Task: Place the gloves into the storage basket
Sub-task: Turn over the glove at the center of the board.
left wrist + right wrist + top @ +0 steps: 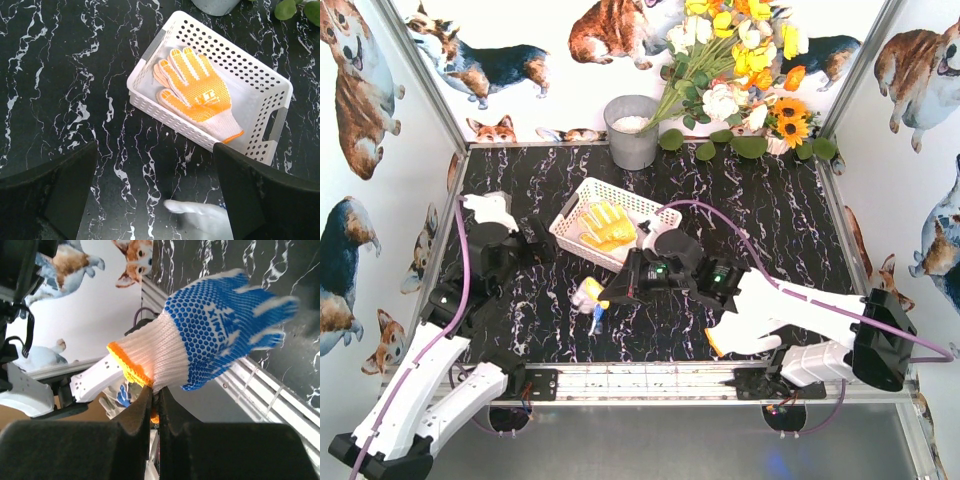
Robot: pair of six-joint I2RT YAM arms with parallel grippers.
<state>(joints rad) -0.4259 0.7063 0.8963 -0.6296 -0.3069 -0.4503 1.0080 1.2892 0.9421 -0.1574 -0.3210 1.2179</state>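
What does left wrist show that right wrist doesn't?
Left wrist only: the storage basket with an orange-dotted glove lying inside, framed by the open jaws of the left gripper. Right wrist only: a blue-palmed glove with an orange cuff, pinched at the cuff by the shut jaws of the right gripper, plus the corgi-print wall. Both: the black marbled table.

Blue-palmed glove (215, 335), blurry at tips

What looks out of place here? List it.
The storage basket sits askew, turned diagonal to the table edges, holding only an orange-dotted glove. A white glove lies under the right arm by the front rail. The right end effector pinches a blue-palmed glove by its cuff.
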